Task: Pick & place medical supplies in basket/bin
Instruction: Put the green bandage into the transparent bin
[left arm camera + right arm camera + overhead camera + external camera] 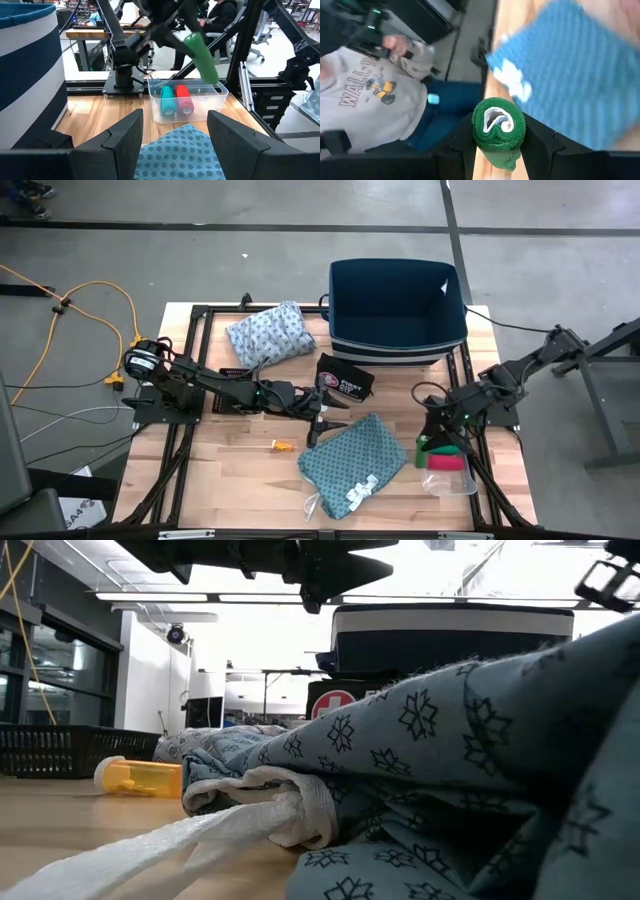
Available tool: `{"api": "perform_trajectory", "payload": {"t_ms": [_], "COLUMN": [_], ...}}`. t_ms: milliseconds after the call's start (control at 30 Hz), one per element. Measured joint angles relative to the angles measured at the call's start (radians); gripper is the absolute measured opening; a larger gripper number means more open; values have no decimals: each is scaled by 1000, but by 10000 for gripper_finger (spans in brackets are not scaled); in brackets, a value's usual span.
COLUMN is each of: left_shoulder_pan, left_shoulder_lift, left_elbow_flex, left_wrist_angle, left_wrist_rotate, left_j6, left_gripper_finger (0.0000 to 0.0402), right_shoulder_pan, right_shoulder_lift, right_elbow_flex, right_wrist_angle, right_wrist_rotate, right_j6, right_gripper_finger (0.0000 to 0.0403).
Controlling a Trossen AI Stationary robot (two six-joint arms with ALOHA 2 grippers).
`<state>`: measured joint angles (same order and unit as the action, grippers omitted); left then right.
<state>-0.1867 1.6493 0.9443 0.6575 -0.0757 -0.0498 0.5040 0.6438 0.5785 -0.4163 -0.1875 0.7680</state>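
Observation:
My right gripper (pixel 437 442) is shut on a green roll (pixel 498 125) above a clear tub (pixel 450 470), which holds a red roll (pixel 184 98) and a teal roll (pixel 167 100). My left gripper (pixel 318 425) hangs open over the far left edge of the teal cloth with white ties (pixel 352 460), which lies flat on the table. The pale blue-grey cloth (pixel 268 332) lies left of the navy basket (pixel 398 305). The orange pill bottle (pixel 270 446) lies on the wood left of the teal cloth. The white ties show. My right gripper pinches the green roll between its two fingers (pixel 540 142), one on each side of the roll's round wall (pixel 520 135). The right wrist view looks at the roll end on. The roll (pixel 202 57) is lifted clear over the tub and slants down below the fingers.
A black first-aid pouch (pixel 345 377) lies in front of the basket. The orange pill bottle (pixel 140 777) lies on the table, with a black mesh tray (pixel 60 748) behind it. A person in a grey sweatshirt (pixel 370 95) is beyond the table's near edge. Bare wood shows at the near left.

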Motion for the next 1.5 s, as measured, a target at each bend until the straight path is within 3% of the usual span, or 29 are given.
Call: {"api": "perform_trajectory", "payload": {"t_ms": [267,700,1167,1500], "left_shoulder_pan": [0,0,0,-1], "left_shoulder_lift": [0,0,0,0], "left_elbow_flex": [0,0,0,0], "left_wrist_angle": [-1,-8,-52,-55], "left_wrist_rotate": [0,0,0,0], "left_j6": [-3,-3,-18,-22], "left_gripper_finger": [214,214,214,214], "right_shoulder_pan": [54,142,271,356], "right_shoulder_lift": [-51,-34,130,294], "right_elbow_flex": [-1,-1,-1,-1], "right_wrist_angle": [-143,-405,-331,-242], "right_wrist_rotate": [-56,-54,-28,-1], "right_j6": [238,513,646,654], "right_gripper_finger": [116,116,117,117]}}
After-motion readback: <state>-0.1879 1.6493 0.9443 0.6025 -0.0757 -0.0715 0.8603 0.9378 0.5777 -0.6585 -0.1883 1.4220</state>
